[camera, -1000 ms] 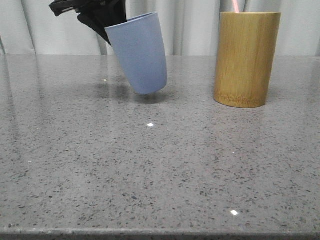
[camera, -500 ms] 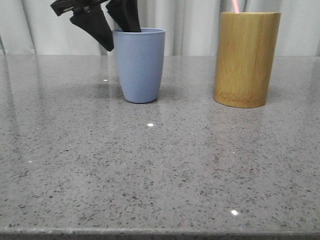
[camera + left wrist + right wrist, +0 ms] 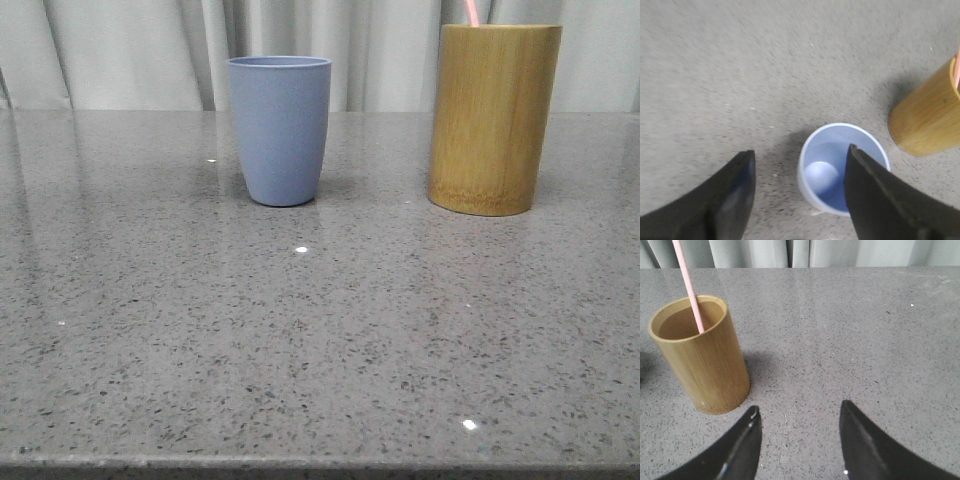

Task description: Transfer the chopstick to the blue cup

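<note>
The matte blue cup [image 3: 279, 130] stands upright on the speckled grey tabletop [image 3: 300, 350], left of the smooth bamboo cylinder [image 3: 493, 118] holding the thin pink chopstick [image 3: 688, 285]. My left pincer [image 3: 799, 195] hangs spread above the cup; my right pincer [image 3: 799, 440] gapes, gripping nothing, near the cylinder.

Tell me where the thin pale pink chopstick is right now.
The thin pale pink chopstick stands inside the tall yellow-brown bamboo cylinder, on the table's right side in the front view, right of the pale blue cup.

Grey speckled table [image 3: 300, 360], blue cup [image 3: 279, 130] upright, bamboo holder [image 3: 492, 118] standing well apart
</note>
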### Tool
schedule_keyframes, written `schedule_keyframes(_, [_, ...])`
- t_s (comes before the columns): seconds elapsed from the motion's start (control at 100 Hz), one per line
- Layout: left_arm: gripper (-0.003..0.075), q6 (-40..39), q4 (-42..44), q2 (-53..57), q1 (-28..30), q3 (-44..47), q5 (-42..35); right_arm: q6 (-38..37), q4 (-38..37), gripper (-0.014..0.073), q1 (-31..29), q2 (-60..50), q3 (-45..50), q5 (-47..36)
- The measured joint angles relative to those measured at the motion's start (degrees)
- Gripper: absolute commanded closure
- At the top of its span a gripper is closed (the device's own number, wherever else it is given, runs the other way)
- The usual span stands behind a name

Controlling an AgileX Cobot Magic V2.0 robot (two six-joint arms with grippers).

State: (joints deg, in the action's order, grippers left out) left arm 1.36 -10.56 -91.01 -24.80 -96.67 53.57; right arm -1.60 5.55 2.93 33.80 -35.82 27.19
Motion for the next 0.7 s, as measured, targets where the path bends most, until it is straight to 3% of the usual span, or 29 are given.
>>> schedule_keyframes(0.23, [0.033,-5.3,10.56,12.71,0.0,11.19,-2.01,0.0,0.23,0.0214,2.54,6.55,-6.04,1.47])
schedule_keyframes(0.7, [0.033,-12.38,18.62,36.94,0.0,34.7,-5.56,0.0,2.05,0.0214,10.39,23.36,-22.83,2.28])
